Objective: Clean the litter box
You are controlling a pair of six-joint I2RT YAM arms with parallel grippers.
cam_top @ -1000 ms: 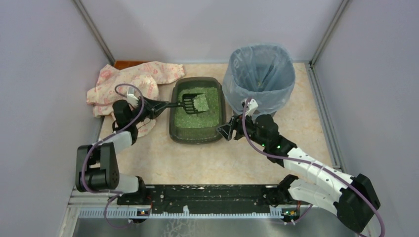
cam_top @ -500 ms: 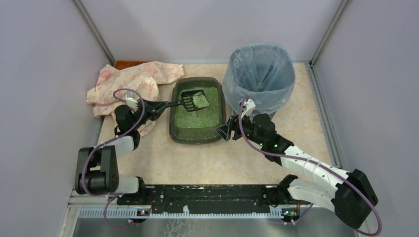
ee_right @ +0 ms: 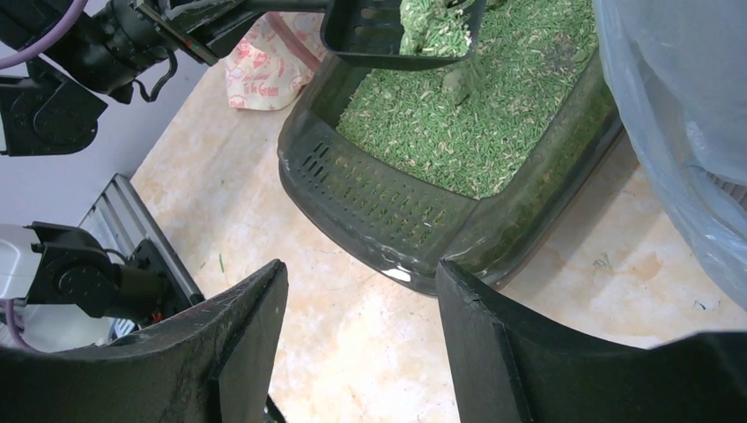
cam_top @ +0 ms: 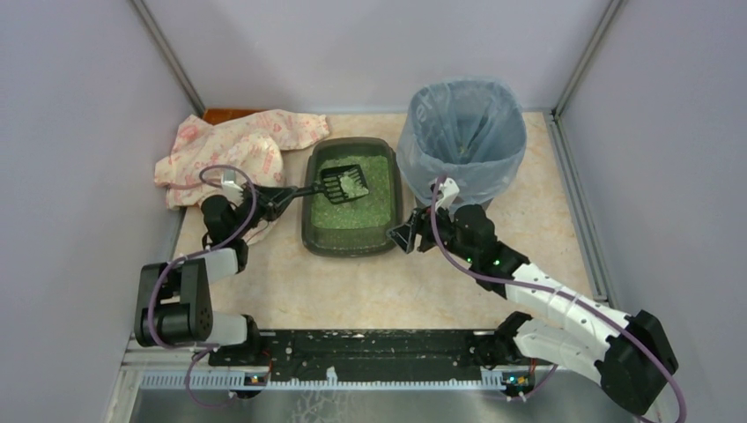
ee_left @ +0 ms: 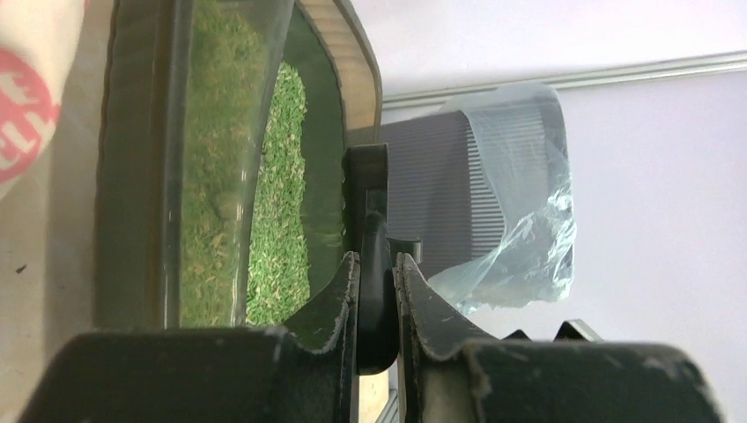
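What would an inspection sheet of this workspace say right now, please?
Surface: beige table, a few stray green grains beside the litter box.
Job's things: litter box flat on the table, green litter inside; scoop above its middle, carrying a clump.
Clutter: patterned cloth bunched at far left; bag-lined bin beside the box, on its far right.
Jaws: left jaws shut on the scoop's handle; right jaws open, empty, facing the box's near right corner.
Cables: purple cables loop along both arms, no snag seen.
Surroundings: grey walls on three sides; nothing else seen.
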